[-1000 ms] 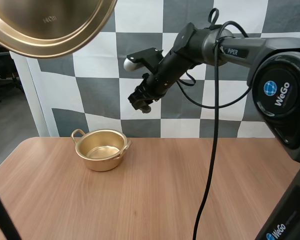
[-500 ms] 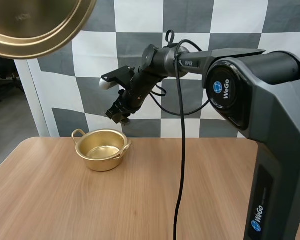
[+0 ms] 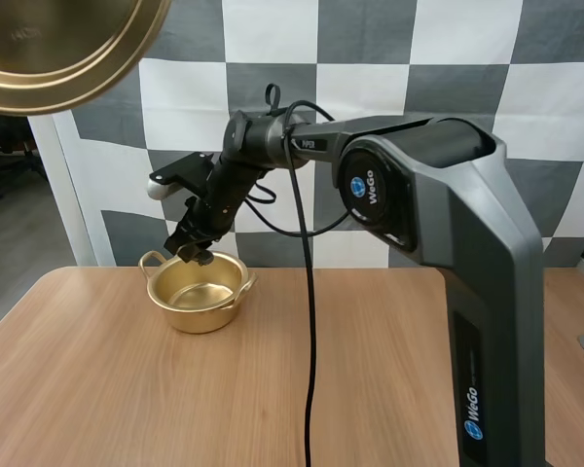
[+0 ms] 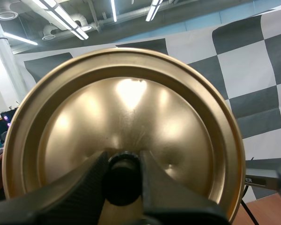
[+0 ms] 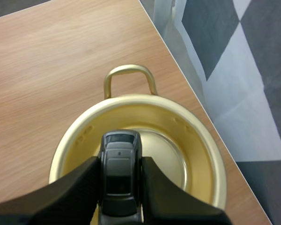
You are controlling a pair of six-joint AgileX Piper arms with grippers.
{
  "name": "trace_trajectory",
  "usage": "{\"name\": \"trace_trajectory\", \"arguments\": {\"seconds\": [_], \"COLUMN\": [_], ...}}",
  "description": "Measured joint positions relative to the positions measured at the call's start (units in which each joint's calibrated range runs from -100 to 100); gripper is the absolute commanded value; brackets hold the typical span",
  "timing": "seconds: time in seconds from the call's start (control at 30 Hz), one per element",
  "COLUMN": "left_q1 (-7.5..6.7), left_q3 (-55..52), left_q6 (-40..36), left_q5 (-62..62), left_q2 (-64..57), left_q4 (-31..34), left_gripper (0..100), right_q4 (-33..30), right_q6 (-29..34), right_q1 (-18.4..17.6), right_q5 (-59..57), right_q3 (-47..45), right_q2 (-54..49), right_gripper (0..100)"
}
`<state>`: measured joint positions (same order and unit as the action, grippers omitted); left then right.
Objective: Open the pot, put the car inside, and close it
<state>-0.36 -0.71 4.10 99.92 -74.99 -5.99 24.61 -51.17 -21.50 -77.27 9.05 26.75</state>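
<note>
The golden pot (image 3: 197,291) stands open on the table's far left part. My right gripper (image 3: 192,248) hangs just above its rim, shut on a small dark grey car (image 5: 119,174). In the right wrist view the car sits between the two fingers (image 5: 79,187), directly over the pot's (image 5: 192,154) bare inside. The golden lid (image 3: 49,49) is held high at the upper left of the high view. My left gripper (image 4: 123,180) is shut on the lid's black knob (image 4: 123,176), with the lid's (image 4: 122,117) outer face turned to the left wrist camera.
The wooden table (image 3: 273,389) stretches wide in front of and to the right of the pot. My right arm (image 3: 409,195) reaches from its base at the right across to the pot. The table's left edge lies close to the pot's handle (image 5: 129,75).
My right gripper has swung left and down with the car, from mid-air right of the pot to just above its rim. The lid has drifted slightly left.
</note>
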Motion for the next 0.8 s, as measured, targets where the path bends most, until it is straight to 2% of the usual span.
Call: {"name": "trace_trajectory", "arguments": {"seconds": [0.8], "left_q1": [0.00], "left_q3": [0.0], "left_q6": [0.0], "left_q5": [0.0], "left_q2": [0.0], "left_q4": [0.0], "left_gripper": [0], "right_q4": [-2.3], "right_q6": [1.5], "right_q1": [-0.3], "right_q5": [3.3], "right_q3": [1.8], "right_q2": [10.5], "right_gripper": [0]}}
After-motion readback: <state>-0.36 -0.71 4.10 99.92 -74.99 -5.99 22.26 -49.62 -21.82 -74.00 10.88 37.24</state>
